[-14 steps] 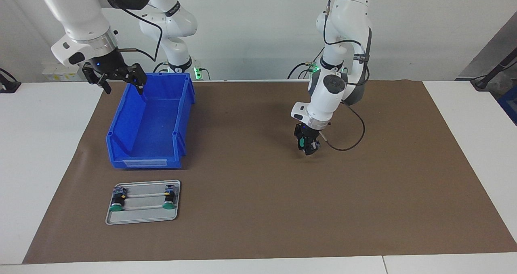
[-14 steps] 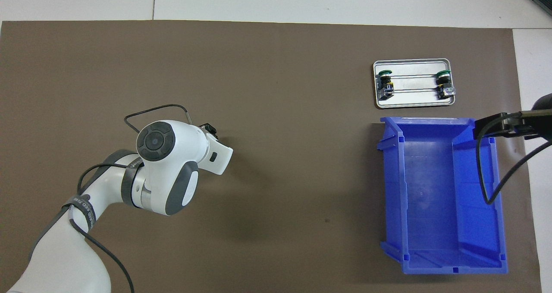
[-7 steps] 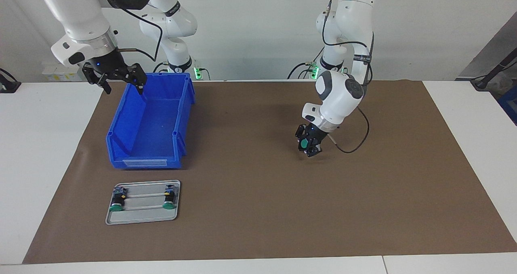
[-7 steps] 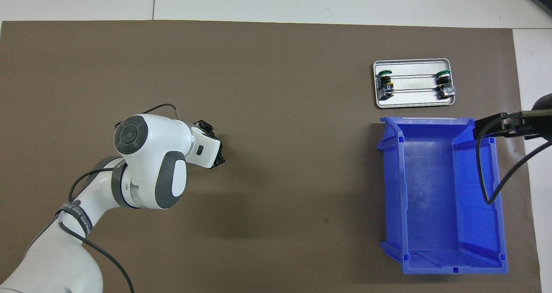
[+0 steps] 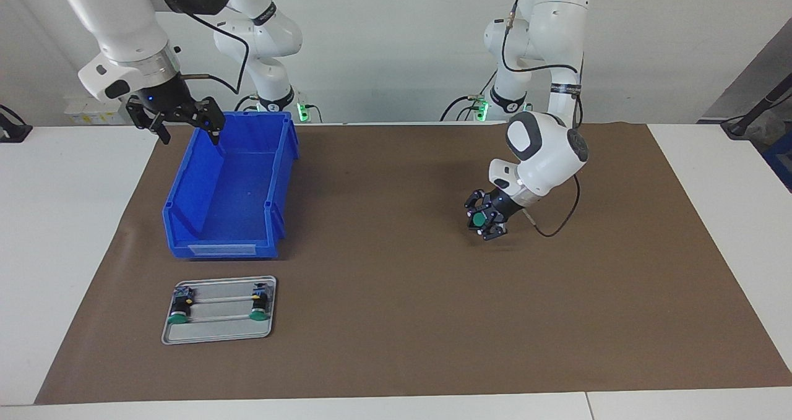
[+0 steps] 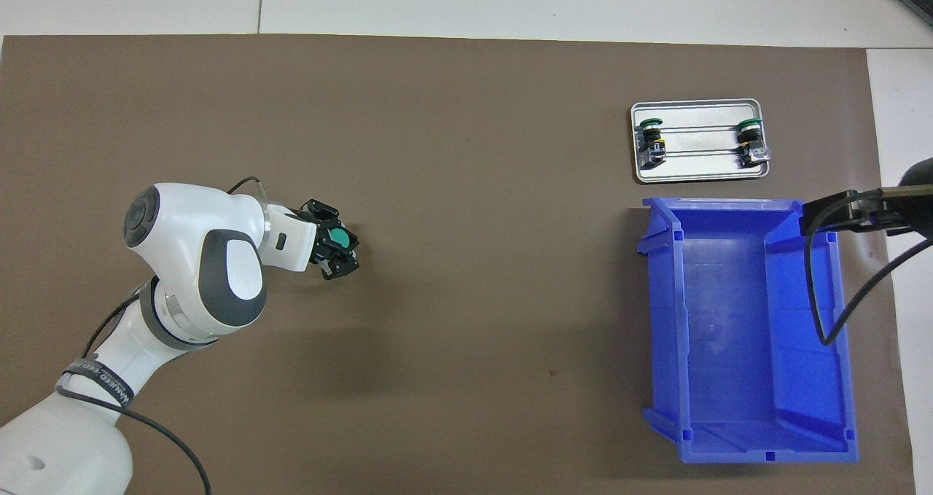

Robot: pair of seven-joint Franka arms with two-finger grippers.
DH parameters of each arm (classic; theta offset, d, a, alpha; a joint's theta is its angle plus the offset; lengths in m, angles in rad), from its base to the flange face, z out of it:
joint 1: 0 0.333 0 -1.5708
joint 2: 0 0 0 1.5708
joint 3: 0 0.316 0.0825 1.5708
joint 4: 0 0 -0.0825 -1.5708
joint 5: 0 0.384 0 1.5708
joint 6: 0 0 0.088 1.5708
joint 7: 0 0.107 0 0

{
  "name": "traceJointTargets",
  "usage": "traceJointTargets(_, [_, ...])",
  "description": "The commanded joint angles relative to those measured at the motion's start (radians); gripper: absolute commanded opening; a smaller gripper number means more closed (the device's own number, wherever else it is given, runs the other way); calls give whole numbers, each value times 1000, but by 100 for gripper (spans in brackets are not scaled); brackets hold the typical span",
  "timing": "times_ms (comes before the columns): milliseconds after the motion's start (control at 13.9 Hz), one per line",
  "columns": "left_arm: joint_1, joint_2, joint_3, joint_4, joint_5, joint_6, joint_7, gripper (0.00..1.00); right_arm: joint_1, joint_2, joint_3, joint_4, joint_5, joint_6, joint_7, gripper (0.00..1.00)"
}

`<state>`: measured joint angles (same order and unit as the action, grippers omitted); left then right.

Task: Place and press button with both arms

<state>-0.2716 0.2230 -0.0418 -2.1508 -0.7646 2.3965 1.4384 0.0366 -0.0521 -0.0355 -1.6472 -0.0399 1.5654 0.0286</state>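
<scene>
My left gripper [image 5: 484, 220] is shut on the button [image 5: 477, 221], whose round green cap faces away from the robots. It hangs low over the brown mat [image 5: 396, 321], toward the left arm's end of the table. In the overhead view the same gripper [image 6: 337, 243] shows the green cap [image 6: 337, 238] between its fingers. My right gripper [image 5: 182, 118] is open and empty, held above the rim of the blue bin [image 5: 230, 191], and waits there. In the overhead view only part of it [image 6: 860, 214] shows at the edge.
A small metal tray [image 5: 218, 333] with two green-capped buttons [image 5: 179, 317] [image 5: 258, 313] on rails lies on the mat, farther from the robots than the blue bin; it also shows in the overhead view [image 6: 698, 176]. The bin [image 6: 743, 334] is empty.
My left arm's wrist has swung toward its own end of the table and turned the gripper, so the button's green cap now faces outward. The right arm has not moved.
</scene>
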Motion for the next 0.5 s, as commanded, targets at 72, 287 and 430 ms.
traceJointTargets(72, [31,-16,-9,-4,-204,-59,178,10,-7,-17,9,-11,14,-10,11,100])
traceJointTargets(287, [32,-20,-9,-15,-268,-66,241,10,-7,-17,9,-13,12,-10,11,100])
traceJointTargets(430, [28,-21,-9,-21,-269,-85,253,10,-7,-17,9,-11,12,-10,11,100])
